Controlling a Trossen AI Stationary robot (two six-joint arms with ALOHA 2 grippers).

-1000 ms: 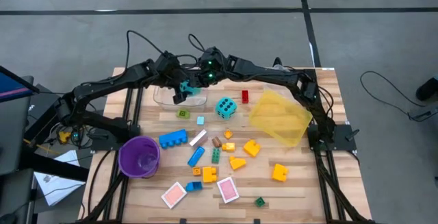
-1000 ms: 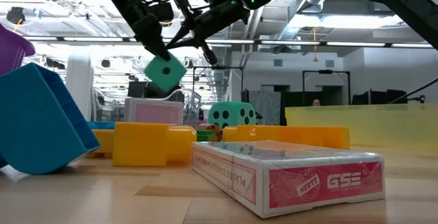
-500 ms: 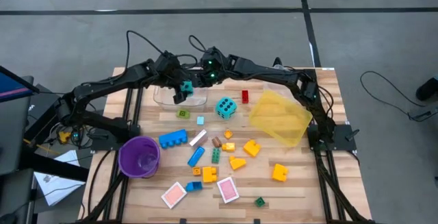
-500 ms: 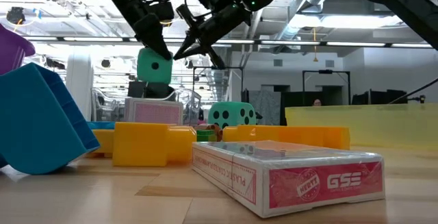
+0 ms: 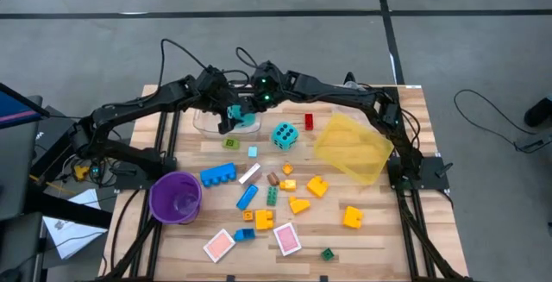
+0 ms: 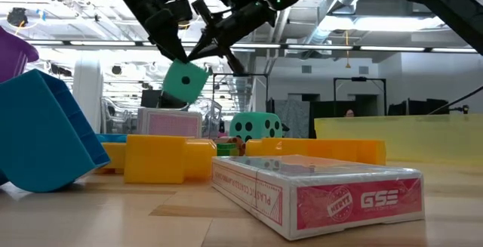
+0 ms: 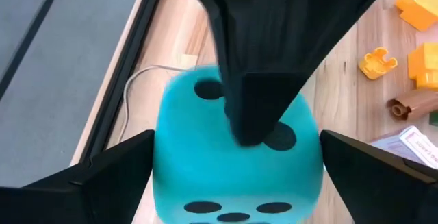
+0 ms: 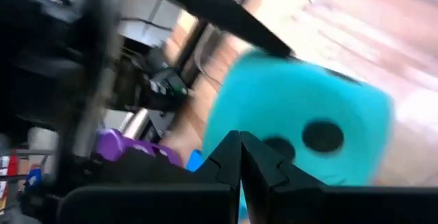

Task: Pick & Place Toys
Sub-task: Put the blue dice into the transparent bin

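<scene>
I am working over the worktop (image 5: 379,239), where most of the toys are lying loose: the yellow bin (image 5: 352,148) is sitting at the right, the purple cup (image 5: 176,197) at the left, and bricks and pink cards (image 5: 286,239) are scattered between. A second cyan die (image 5: 285,134) is resting near the clear tray (image 5: 207,125) at the far side. My left end effector (image 5: 227,118) is hanging spread wide above that tray with a cyan die (image 6: 186,81) tilted between my fingers, still held. My right end effector (image 6: 205,47), clenched with nothing in it, is pressing its tip against that die. I am judging that the die could be tipping off: my right tip may be nudging it sideways, so it could be bouncing past the tray's rim or rolling among the bricks.
</scene>
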